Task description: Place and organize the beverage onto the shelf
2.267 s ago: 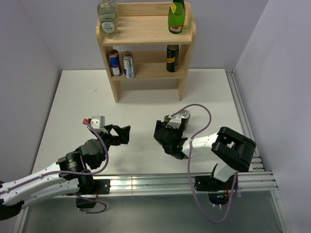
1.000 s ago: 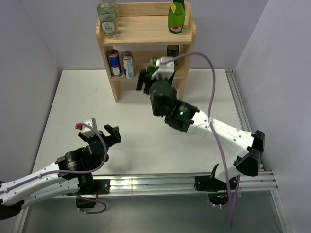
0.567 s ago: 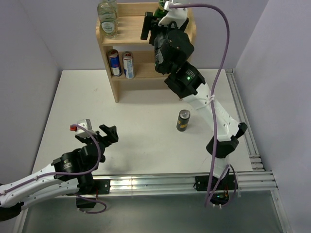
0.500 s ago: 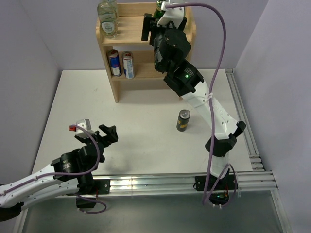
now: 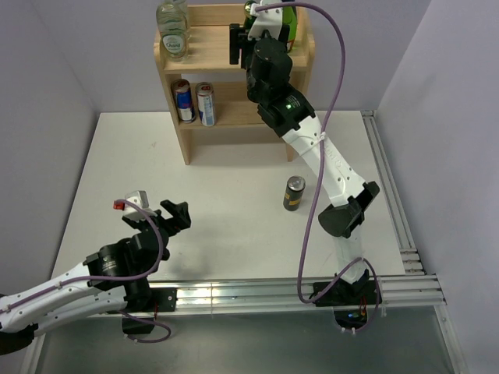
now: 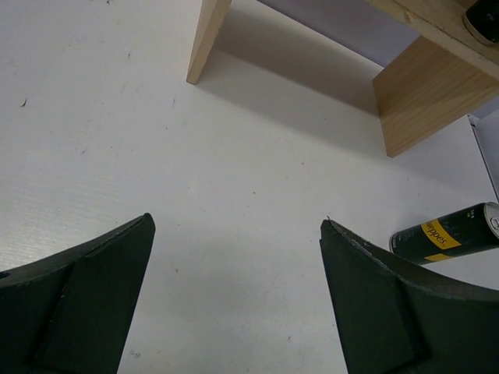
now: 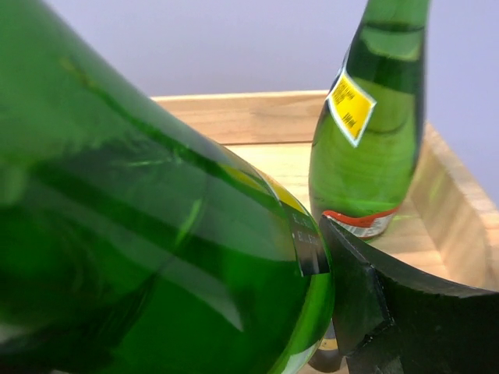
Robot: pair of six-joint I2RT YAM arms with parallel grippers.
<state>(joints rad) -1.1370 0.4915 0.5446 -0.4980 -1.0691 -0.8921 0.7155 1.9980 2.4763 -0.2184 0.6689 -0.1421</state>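
Currently clamped in right gripper (image 5: 248, 23), top centre of overhead view: held green bottle (image 7: 140, 234). Treat as heavy, slick, breakable glass; grip at wide body. Note left gripper (image 6: 234, 296) spread, empty.

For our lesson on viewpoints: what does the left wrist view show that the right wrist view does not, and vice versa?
Left wrist only: white table, dark can with yellow label, open left pincer. Right wrist only: near green glass bottle gripped by the right pincer, and a second green bottle with yellow label standing on the top tier. Both: the light wooden shelf.
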